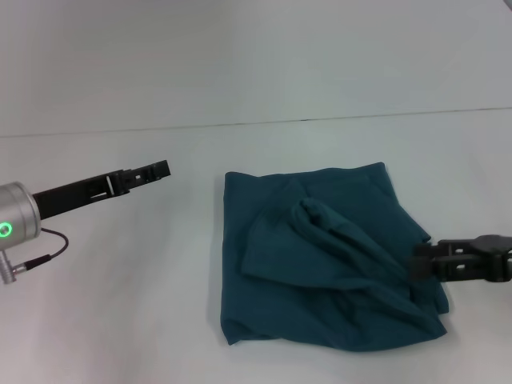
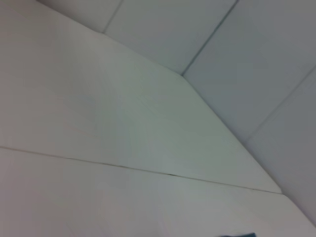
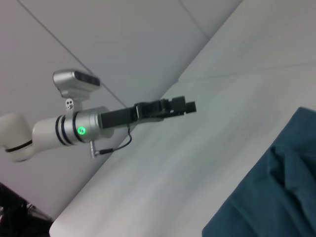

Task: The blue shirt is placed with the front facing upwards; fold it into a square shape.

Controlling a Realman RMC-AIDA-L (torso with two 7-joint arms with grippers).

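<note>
The blue shirt [image 1: 320,256] lies roughly squared but rumpled on the worktop [image 1: 120,304]. Left claw [image 1: 160,170] hovers clear; right claw [image 1: 422,262] touches its edge; grips unreadable.

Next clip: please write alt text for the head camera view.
A dark teal shirt lies roughly folded but rumpled on a white table. The left hand hovers off to the shirt's left, clear of it, while the right hand sits at the shirt's right edge.
</note>
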